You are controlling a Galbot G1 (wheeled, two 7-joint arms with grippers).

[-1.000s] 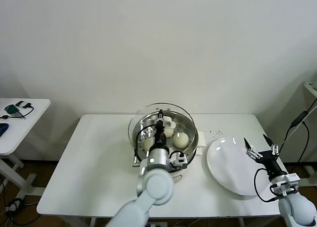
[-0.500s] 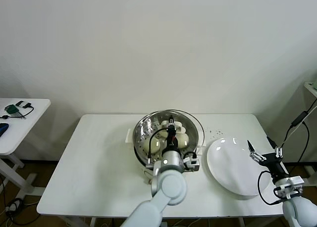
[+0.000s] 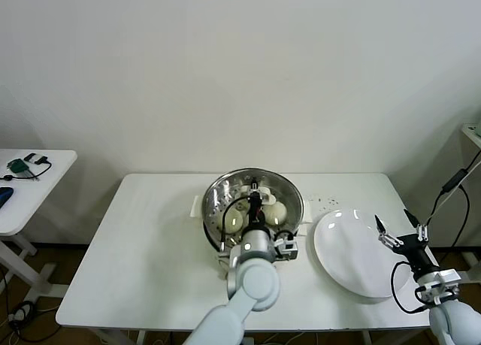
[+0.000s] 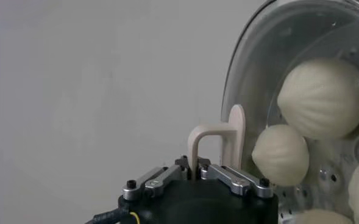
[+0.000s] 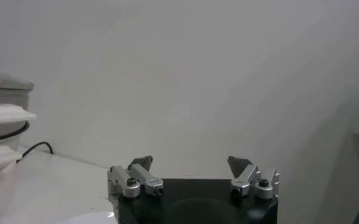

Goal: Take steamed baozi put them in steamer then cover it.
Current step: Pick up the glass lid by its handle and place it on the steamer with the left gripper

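Since the earlier frames, the round clear glass cover (image 3: 254, 201) with metal rim is sitting lower and more level over the round shiny stainless-steel steamer (image 3: 215, 223), having shifted from the left of the basket to a position centred above it. The left gripper (image 3: 255, 197) is holding the cover's white rectangular handle (image 4: 211, 143) with its jaws closed narrowly on it — the wrist view is showing the handle standing upright between them. Three cream-white pleated steamed baozi (image 4: 321, 98) are showing clearly through the glass inside the steamer, with the edge of a fourth at the border of that view. The steamer is standing on the white desk (image 3: 150, 240), near its middle.

The right gripper (image 3: 400, 231) is hovering at the desk's right edge, just beside the flat white plate (image 3: 349, 251) — its jaws are standing wide apart and holding nothing.
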